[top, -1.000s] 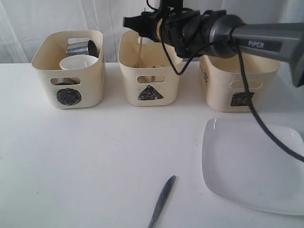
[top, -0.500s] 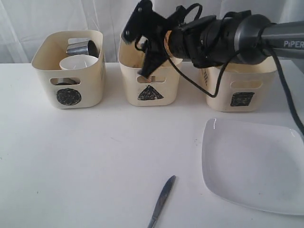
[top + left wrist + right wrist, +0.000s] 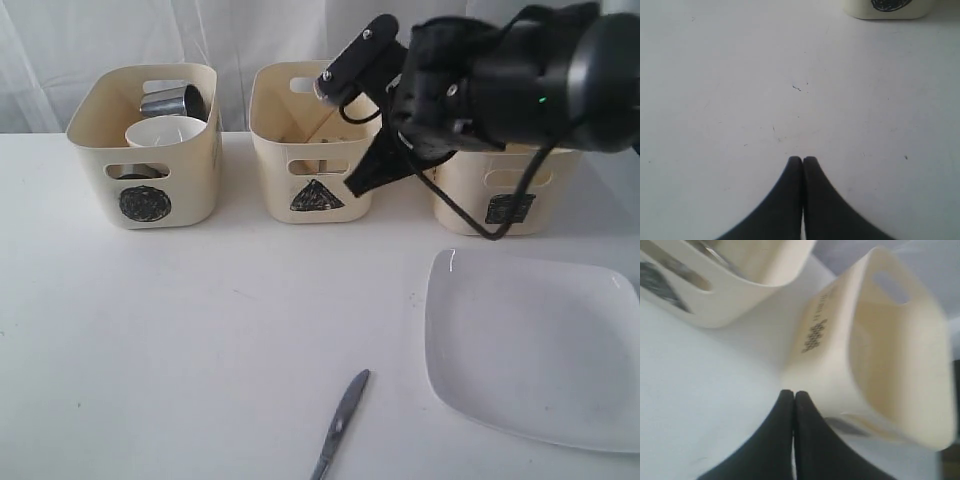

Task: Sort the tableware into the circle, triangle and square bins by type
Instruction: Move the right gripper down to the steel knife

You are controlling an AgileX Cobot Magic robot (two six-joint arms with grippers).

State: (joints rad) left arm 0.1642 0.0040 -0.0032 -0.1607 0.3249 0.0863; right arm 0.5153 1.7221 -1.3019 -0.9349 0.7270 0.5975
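Note:
The circle bin (image 3: pixel 145 150) on the left holds a steel mug (image 3: pixel 172 100) and the white bowl (image 3: pixel 165 132). Wooden chopsticks (image 3: pixel 322 124) lean inside the triangle bin (image 3: pixel 312 150). The square bin (image 3: pixel 505 190) stands on the right, partly behind my right arm. A steel knife (image 3: pixel 342 418) lies near the front edge, beside the large white plate (image 3: pixel 535 345). My right gripper (image 3: pixel 354 187) (image 3: pixel 794 392) is shut and empty, well above the table in front of the gap between the triangle bin (image 3: pixel 730 270) and the square bin (image 3: pixel 890 350). My left gripper (image 3: pixel 803 159) is shut and empty over bare table.
The white table (image 3: pixel 200 330) runs from the bins to the front edge. A white curtain hangs behind the bins. The base of the circle bin (image 3: pixel 887 7) shows far beyond my left gripper. The right arm's cables hang in front of the square bin.
My right gripper let a chopstick go into the triangle bin, then swung right and down, closing, to a spot in front of the gap between the triangle and square bins.

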